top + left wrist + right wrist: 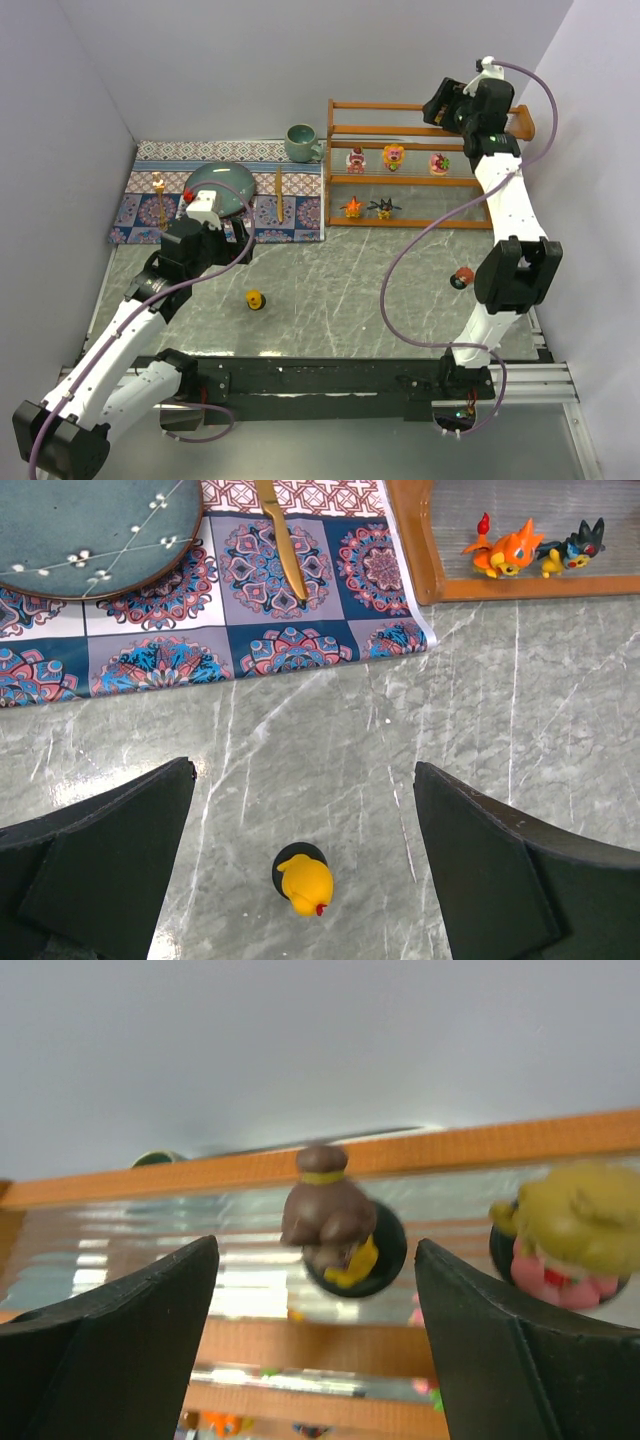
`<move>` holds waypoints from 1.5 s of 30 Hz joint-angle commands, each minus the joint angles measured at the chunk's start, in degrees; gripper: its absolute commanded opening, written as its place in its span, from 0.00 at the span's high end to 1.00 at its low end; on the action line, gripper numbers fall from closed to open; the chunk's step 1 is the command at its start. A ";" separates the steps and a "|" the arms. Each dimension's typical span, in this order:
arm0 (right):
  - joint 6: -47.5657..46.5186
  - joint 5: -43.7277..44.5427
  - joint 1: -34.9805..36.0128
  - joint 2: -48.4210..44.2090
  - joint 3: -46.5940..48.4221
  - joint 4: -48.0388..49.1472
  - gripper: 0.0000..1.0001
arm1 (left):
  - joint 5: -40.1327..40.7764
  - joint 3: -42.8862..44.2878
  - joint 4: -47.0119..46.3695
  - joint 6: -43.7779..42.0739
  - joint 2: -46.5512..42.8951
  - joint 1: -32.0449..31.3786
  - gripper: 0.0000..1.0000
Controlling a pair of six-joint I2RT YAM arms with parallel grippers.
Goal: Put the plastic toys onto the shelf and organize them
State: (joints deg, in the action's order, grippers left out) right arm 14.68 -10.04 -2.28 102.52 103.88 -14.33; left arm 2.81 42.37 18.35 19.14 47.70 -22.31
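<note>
Left end effector point(303, 780): I read the fingers as spread wide, gripping nothing. It hangs over the bare worktop point(340, 280), left of centre. The yellow toy point(304, 882) stands on its dark base below the gap, touching neither finger. The patterned mat point(300, 600) lies beyond, toward the far left corner.

Right end effector point(315, 1250): also open and empty, up at the shelf point(400, 182) in the far right corner. I see the brown figure point(330, 1222) upright on the ribbed top tier, facing the gap, with the yellow-headed figure point(572, 1222) just beside it.

The middle tier carries three figures point(394, 156). On the bottom tier, the orange creature point(505, 548) and the dark creature point(578, 540) sit side by side. The reddish toy point(462, 278) sits near the right edge, beside the right arm.
</note>
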 commanded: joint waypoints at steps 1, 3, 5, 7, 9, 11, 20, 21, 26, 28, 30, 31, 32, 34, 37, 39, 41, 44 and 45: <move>0.79 -2.87 0.26 -9.52 -3.23 1.76 0.11 | -0.96 0.43 -1.56 -0.50 -2.08 0.24 0.03; 1.14 -2.88 1.23 -13.11 -6.30 2.37 0.08 | -0.61 0.35 -1.47 -0.42 -2.96 0.24 0.03; 1.41 -3.05 1.84 -15.67 -8.41 2.55 0.05 | -0.52 0.35 -1.39 -0.33 -3.84 0.24 0.03; 1.67 -2.97 3.59 -19.80 -11.93 2.64 0.04 | -0.26 0.35 -1.39 -0.15 -4.46 0.24 0.03; 1.67 -1.48 6.39 -24.44 -16.76 3.16 0.02 | 0.44 0.35 -1.30 0.11 -5.16 0.24 0.03; 1.06 2.19 9.21 -29.36 -22.10 3.60 0.02 | 1.23 0.43 -1.30 0.29 -6.13 0.33 0.03; 6.32 8.28 28.11 -45.72 -49.34 12.92 0.00 | 3.43 0.08 -0.95 1.43 -9.47 0.33 0.03; 6.85 8.63 29.34 -46.61 -51.47 13.62 0.00 | 3.43 -0.09 -0.77 1.95 -9.56 0.33 0.03; 8.70 9.96 37.43 -49.17 -64.05 18.28 0.00 | -1.40 -0.97 2.65 7.74 -8.42 0.33 0.03; 9.05 11.43 39.36 -48.47 -67.38 18.72 0.00 | -1.58 -1.76 3.79 10.38 -8.24 0.33 0.03; 9.58 11.89 41.56 -48.20 -69.50 19.42 0.00 | -0.53 -2.11 6.86 14.08 -8.41 0.33 0.03; 10.36 11.98 42.01 -48.20 -71.77 20.73 0.00 | 0.00 -2.81 7.83 15.13 -8.50 0.33 0.03; 10.81 11.89 42.79 -48.38 -72.93 21.44 0.00 | 0.79 -3.25 9.93 17.40 -8.42 0.33 0.03; 11.95 11.71 43.24 -48.64 -75.99 23.63 0.00 | 0.71 -4.92 11.44 19.79 -7.89 0.33 0.03; 13.18 11.54 43.50 -49.17 -79.16 26.09 0.00 | -0.70 -7.20 13.64 24.45 -6.58 0.16 0.03; 13.62 11.45 43.59 -49.43 -80.23 26.98 0.00 | -0.96 -7.39 14.69 27.79 -5.87 -0.54 0.03; 13.80 11.36 43.68 -49.87 -81.55 28.12 0.00 | -0.61 -7.74 14.79 30.50 -5.25 -1.42 0.03; 13.89 11.10 43.59 -50.31 -82.69 28.83 0.00 | -1.13 -10.55 12.33 33.23 -4.90 -2.13 0.03; 13.89 11.01 43.59 -50.49 -82.87 29.09 0.00 | -1.92 -11.25 11.45 33.77 -4.29 -2.30 0.03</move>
State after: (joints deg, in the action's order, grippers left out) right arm 27.66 0.03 40.95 53.71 21.87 9.04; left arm 2.76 33.19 32.16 46.70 42.98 -23.81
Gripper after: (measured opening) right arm 0.998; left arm 0.969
